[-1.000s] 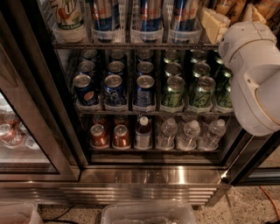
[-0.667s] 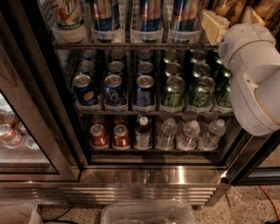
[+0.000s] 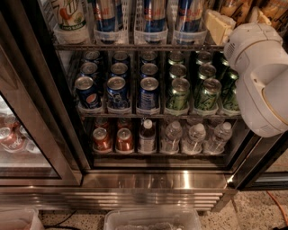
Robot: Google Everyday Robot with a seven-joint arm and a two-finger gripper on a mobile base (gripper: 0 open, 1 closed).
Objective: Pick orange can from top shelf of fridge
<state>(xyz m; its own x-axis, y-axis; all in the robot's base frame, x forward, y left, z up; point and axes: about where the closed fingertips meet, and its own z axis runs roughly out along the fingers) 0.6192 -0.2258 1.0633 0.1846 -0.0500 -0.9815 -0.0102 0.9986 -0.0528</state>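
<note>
gripper: in view; its pale yellow fingers show just above the white arm housing (image 3: 261,76), in front of the right side of the open fridge (image 3: 153,179), part open
orange can (image 3: 272,8): just above the arm housing, an orange-gold shape cut off by the upper edge; more orange-gold shapes sit beside it, and I cannot tell for sure which is the target
top shelf (image 3: 135,46): up and to the left of the arm housing, a grey wire rack that runs on towards the orange can
tall blue-silver cans (image 3: 155,15): on the top shelf in clear trays, well to the upper left of the arm housing
pale yellow gripper finger: just to the upper left of the arm housing, between the blue-silver cans and the orange can
lower racks: blue cans (image 3: 118,90) and green cans (image 3: 178,92) to the left of the arm housing, red-brown cans (image 3: 123,139) and water bottles (image 3: 193,137) below and to its left; none of these is the target
key relation: the can lies upward from the arm housing and deeper into the fridge
long axis: likely upright like its neighbours, though its body is cropped
step in hand: my judgement is an approach, with no grasp visible
risk: knocking the neighbouring cans with the fingers or closing on the wrong orange-gold can
</note>
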